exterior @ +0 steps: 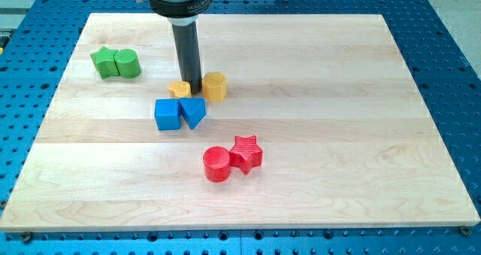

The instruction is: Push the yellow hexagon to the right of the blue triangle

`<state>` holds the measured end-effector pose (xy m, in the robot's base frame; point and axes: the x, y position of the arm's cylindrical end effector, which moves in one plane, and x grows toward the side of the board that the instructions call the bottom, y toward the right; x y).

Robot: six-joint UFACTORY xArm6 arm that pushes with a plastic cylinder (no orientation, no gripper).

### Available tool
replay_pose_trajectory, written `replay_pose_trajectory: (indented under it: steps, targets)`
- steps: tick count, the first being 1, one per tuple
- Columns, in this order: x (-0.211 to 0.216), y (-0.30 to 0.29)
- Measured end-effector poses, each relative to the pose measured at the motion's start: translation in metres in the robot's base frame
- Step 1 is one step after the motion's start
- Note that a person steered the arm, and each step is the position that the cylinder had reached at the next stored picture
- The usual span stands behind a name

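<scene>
The yellow hexagon (215, 86) sits just right of my rod, above and right of the blue triangle (193, 112). My tip (195, 89) rests on the board between the hexagon and a second small yellow block (179, 89) on its left, whose shape I cannot make out. The tip is directly above the blue triangle in the view and seems to touch the hexagon's left side. A blue cube (167, 113) touches the triangle's left side.
Two green blocks (116, 62) sit together at the view's upper left. A red cylinder (218, 164) and a red star (246, 153) touch each other below the blue blocks. The wooden board (361, 135) lies on a blue perforated table.
</scene>
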<state>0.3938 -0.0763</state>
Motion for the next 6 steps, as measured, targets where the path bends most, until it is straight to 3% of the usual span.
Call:
replay_pose_trajectory:
  steps: [1,3,6]
  targets:
    - [0.01,-0.009]
    - [-0.046,0.045]
    - [0.068,0.089]
